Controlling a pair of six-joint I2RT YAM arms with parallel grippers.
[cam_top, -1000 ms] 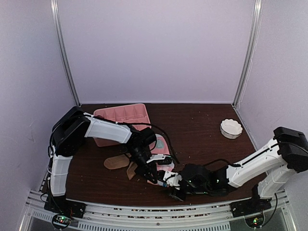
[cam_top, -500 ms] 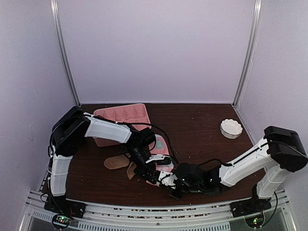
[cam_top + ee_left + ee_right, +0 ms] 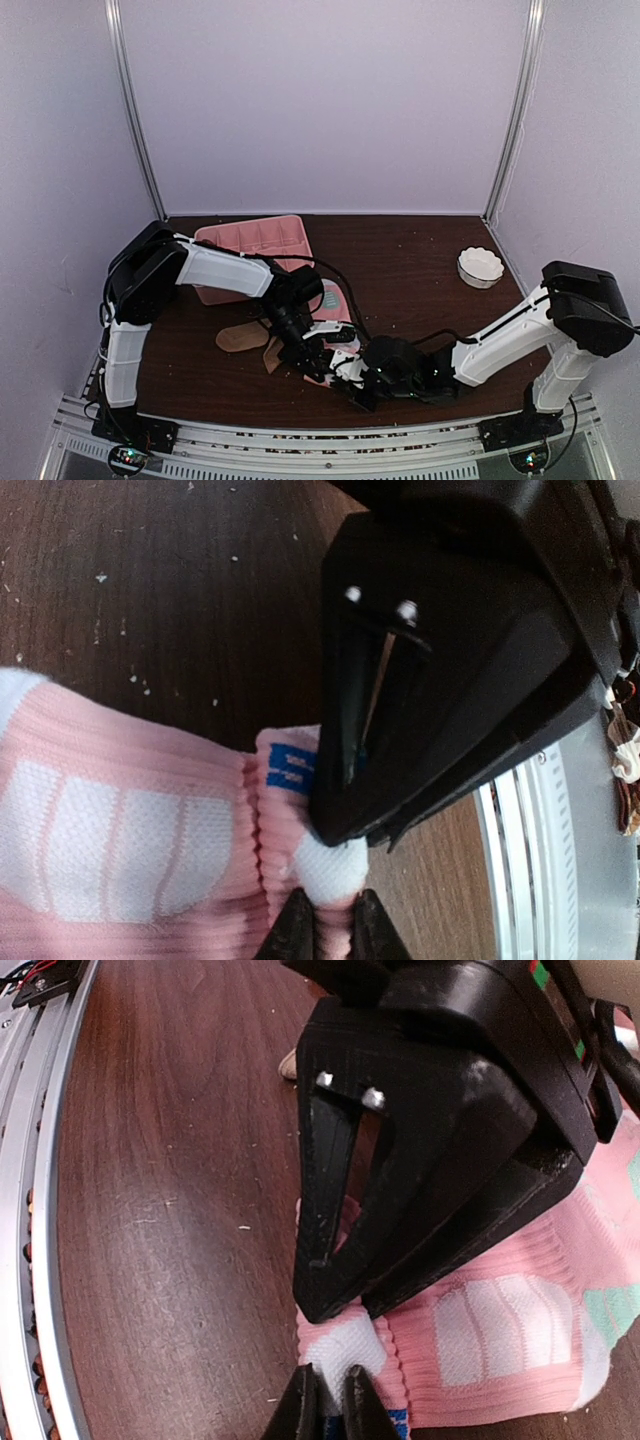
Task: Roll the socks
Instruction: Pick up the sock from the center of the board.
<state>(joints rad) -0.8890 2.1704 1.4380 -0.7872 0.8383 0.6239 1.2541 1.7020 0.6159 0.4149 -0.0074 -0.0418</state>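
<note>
**My left claw** (image 3: 330,912): jaws all but closed, pinching a ridge of the pink sock (image 3: 150,770) at its near end.

**My right claw** (image 3: 327,1390): jaws all but closed on the white tip of that same sock, just beside my left claw, near the front middle of the table (image 3: 420,250).

**Tan socks** (image 3: 243,336): flat, to the left, not held.

**Tray** (image 3: 255,237): far left.

**Bowl** (image 3: 480,267): far right.

**Risks:**
- Both my claws crowd one small fold, so they may knock together.
- One claw may tug the cloth out of the other.
- A thin pinch may slip, letting any roll fall open.

**Hard to tell:**
- I can't tell whether I hold one sock or two layered.
- From above, my claws hide the fold.
- Each claw blocks much of the other's view.
</note>
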